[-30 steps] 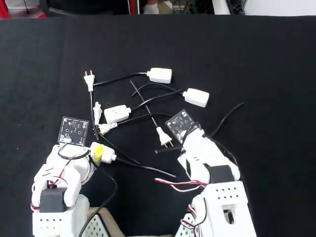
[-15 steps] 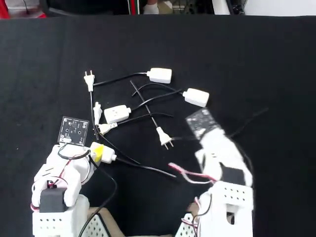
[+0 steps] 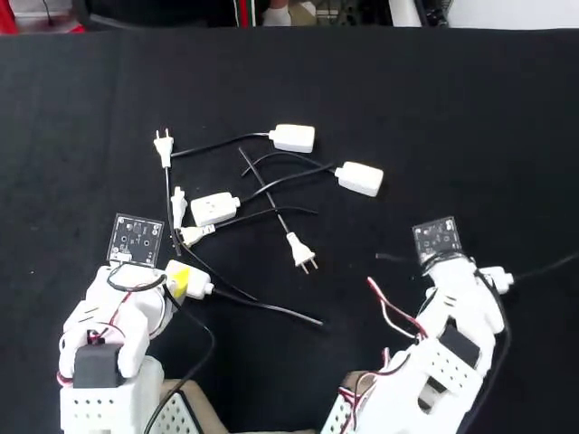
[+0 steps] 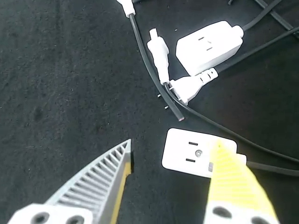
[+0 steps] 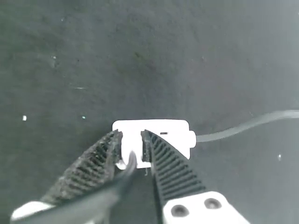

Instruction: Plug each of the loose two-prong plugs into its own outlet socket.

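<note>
High view puts most of the white pieces in a tangle of black cords at the middle of the black tabletop (image 3: 470, 108). A far plug (image 3: 163, 145) lies toward the left edge, and a middle plug (image 3: 301, 250) sits apart with its prongs toward the near edge. Left wrist view adds an upright plug (image 4: 157, 49) and an angled plug (image 4: 191, 87) beside a square socket (image 4: 210, 44).

The left hand (image 4: 173, 148), by the near left corner, is spread wide and holds nothing. A flat socket (image 4: 194, 151) lies face up just inside its yellow finger (image 4: 233, 186); I cannot tell whether they touch. The right hand (image 5: 131, 138), toward the near right corner, is pinched narrow on one end of a held socket (image 5: 163, 128). That socket's cord (image 5: 243, 126) trails away. Something small and white sits in the gap with a dark cord, perhaps a plug, but I cannot be sure.

These pieces look light, hard and smooth-shelled, so I expect a socket to skid on the cloth when pushed unless the other hand braces it. The cords seem springy enough to twist a plug out of line. The prongs are thin and would likely bend if pushed in crooked. A plug is best taken across the flat sides of its body, just behind the prongs, and never by the cord. A socket is best held across its narrow sides near the cord end, which leaves the slotted face clear.
</note>
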